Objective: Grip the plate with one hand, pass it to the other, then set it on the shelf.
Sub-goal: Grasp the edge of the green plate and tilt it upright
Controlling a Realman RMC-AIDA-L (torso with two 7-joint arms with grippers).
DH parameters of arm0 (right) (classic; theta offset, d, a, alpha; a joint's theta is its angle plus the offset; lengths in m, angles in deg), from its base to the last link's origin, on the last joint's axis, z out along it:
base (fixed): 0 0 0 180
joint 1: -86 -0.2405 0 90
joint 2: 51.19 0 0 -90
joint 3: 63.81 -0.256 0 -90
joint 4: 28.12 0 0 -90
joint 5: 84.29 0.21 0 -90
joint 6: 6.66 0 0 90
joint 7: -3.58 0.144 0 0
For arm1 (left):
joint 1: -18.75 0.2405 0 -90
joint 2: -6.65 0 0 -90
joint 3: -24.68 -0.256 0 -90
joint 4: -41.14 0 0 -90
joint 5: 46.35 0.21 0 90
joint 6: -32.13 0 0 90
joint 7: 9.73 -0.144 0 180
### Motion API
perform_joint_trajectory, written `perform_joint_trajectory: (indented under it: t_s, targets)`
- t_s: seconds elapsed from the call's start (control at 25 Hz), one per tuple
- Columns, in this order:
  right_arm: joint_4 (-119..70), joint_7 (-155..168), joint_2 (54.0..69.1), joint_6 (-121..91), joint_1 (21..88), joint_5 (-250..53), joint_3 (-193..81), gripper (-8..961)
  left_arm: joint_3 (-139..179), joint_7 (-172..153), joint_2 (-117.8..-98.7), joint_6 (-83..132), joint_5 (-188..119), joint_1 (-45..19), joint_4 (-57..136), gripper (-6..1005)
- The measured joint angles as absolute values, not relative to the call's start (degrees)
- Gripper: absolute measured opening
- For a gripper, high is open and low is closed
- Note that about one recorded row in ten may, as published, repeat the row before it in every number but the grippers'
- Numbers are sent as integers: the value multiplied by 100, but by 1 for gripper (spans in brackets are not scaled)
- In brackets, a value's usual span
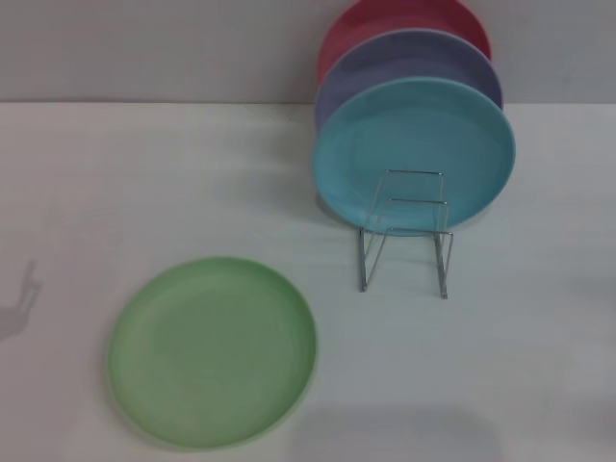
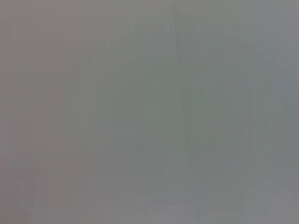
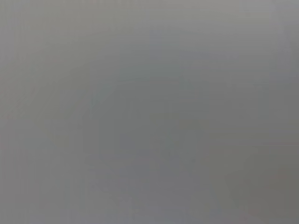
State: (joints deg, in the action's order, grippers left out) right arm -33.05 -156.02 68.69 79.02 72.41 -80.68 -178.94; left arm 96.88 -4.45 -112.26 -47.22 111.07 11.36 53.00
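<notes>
The light green plate [image 1: 212,351] lies flat on the white table at the front left in the head view. The silver wire rack [image 1: 405,231] stands at the middle right, its front loops bare. Neither gripper shows in the head view. Both wrist views show only a plain grey surface, with no fingers and no objects.
Three plates stand upright at the back of the rack: a turquoise plate [image 1: 414,156] in front, a lavender plate [image 1: 409,67] behind it, and a red plate [image 1: 399,24] at the rear. The white table [image 1: 144,183] meets a grey wall at the back. A faint shadow [image 1: 21,303] falls at the left edge.
</notes>
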Motion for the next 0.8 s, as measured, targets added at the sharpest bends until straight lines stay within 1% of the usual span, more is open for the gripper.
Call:
perform_joint_trajectory:
  t_s: [0.32,0.48,0.56,0.6,0.64,0.68,0.72,0.76,0.8]
  targets:
    - [-3304,-15602,6869,7902,7231,-8068,-17895,824,9615,-310,-11215,-4696,11105,1114,5313,807]
    - [-3304,-15602,6869,7905,7229,-8068,-17895,825,9646,69,-11149,-4525,11087,1147,5566,806]
    - [-3304,-15603,6869,7910,7229,-8068,-17895,825,9660,179,-11042,-4263,11108,1241,5951,805]
    - [-3304,-15602,6869,7927,7229,-8069,-17868,825,9654,183,-10909,-3906,11123,1373,6430,804]
    - [-3304,-15602,6869,7927,7229,-8069,-17868,825,9654,183,-10909,-3906,11123,1373,6430,804]
    - [-3305,-15598,6869,7938,7234,-8071,-17809,825,9661,83,-10748,-3278,11228,1570,7173,803]
    - [-3305,-15598,6869,7938,7234,-8071,-17809,825,9661,83,-10748,-3278,11228,1570,7173,803]
    - [-3304,-15596,6869,7941,7240,-8073,-17785,825,9681,22,-10705,-2978,11309,1660,7471,802]
    - [-3305,-15593,6869,7947,7244,-8075,-17768,825,9778,-113,-10622,-2286,11545,1874,8207,802]
